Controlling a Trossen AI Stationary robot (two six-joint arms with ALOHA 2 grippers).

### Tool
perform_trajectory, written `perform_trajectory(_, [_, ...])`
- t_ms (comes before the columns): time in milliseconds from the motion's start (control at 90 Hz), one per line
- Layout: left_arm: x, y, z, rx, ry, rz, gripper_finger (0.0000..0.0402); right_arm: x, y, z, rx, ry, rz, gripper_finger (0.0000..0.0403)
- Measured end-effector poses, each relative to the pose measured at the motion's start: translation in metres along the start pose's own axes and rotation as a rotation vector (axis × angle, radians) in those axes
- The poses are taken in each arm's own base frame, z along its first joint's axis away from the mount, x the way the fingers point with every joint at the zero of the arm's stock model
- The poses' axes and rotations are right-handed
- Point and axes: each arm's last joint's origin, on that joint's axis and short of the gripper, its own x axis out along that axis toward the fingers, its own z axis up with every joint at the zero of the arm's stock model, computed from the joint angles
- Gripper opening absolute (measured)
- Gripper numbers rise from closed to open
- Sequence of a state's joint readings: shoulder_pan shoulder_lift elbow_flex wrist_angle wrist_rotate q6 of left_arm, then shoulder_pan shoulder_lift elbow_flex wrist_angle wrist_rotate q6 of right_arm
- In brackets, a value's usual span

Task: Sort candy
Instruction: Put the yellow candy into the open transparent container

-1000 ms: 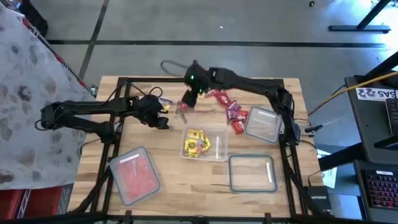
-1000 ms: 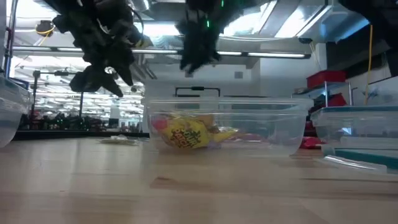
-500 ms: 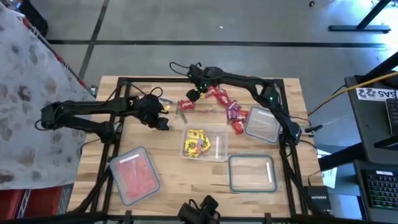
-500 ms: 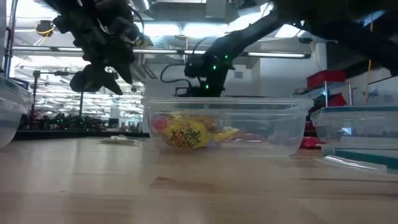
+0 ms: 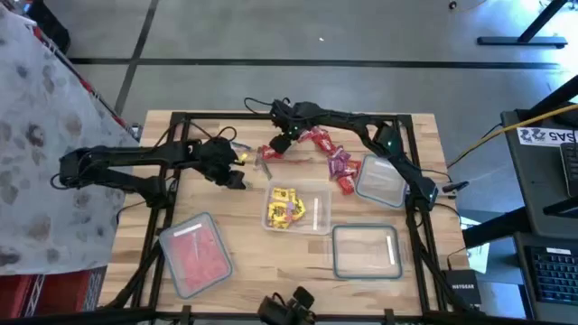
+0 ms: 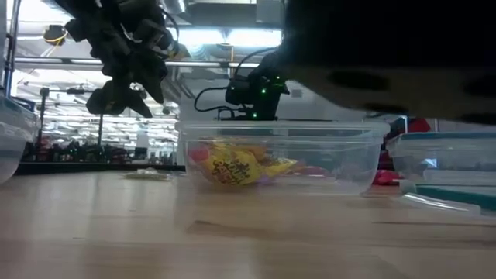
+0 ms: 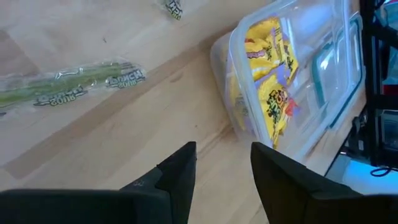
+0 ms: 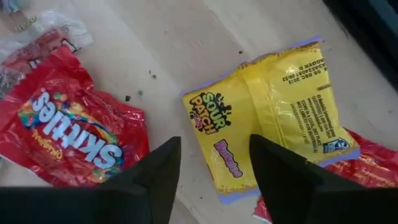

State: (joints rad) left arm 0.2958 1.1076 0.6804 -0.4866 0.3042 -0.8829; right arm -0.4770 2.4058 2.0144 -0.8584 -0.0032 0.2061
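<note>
Candy (image 5: pixel 336 161) lies in a loose run of red and pink packets across the far middle of the wooden table (image 5: pixel 244 262), from beside the right gripper (image 5: pixel 281 142) toward an empty clear container (image 5: pixel 381 179) at the right. The right wrist view shows a yellow Sour Patch packet (image 8: pixel 273 106) flat on the wood, directly beyond the gripper's spread fingers (image 8: pixel 152 177), and a red Skittles packet (image 8: pixel 74 127) just beside it; the fingers hold nothing. More yellow packets (image 5: pixel 284 207) sit in the middle clear container (image 5: pixel 316 212), which the low view shows near its front with the yellow wrappers (image 6: pixel 232 167) pressed against the wall. A container of red candy (image 5: pixel 194 255) stands at the near left, and an empty teal-rimmed container (image 5: pixel 366 250) at the near right. The left gripper (image 5: pixel 237 171) hangs above the table just left of the middle container, its fingers (image 7: pixel 177 174) apart and empty, with a clear green-printed wrapper (image 7: pixel 68 84) lying on the wood beyond them. Since a second ago the right arm has stretched out and dropped low over the far candy, its gripper shifting slightly toward the far edge, while the left arm has stayed where it was and the containers have not moved.
</note>
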Motion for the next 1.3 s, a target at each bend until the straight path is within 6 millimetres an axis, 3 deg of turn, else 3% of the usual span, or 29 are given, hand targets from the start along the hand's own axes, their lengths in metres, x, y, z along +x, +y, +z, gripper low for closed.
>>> perform_trajectory(356, [0.000, 0.000, 0.000, -0.006, 0.000, 0.000, 0.0136, -0.004, 0.002, -0.024, -0.111, 0.244, -0.034, 0.0155])
perform_trajectory(644, [0.000, 0.000, 0.000, -0.031, -0.015, 0.012, 0.0136, -0.004, 0.035, -0.050, -0.248, 0.382, -0.021, 0.0140])
perform_trajectory(944, [0.000, 0.000, 0.000, -0.033, -0.017, 0.014, 0.0136, -0.028, 0.081, -0.059, -0.363, 0.291, -0.023, 0.0140])
perform_trajectory(1300, [0.000, 0.000, 0.000, -0.027, -0.015, 0.013, 0.0136, -0.031, 0.078, -0.057, -0.268, 0.254, -0.066, 0.0143])
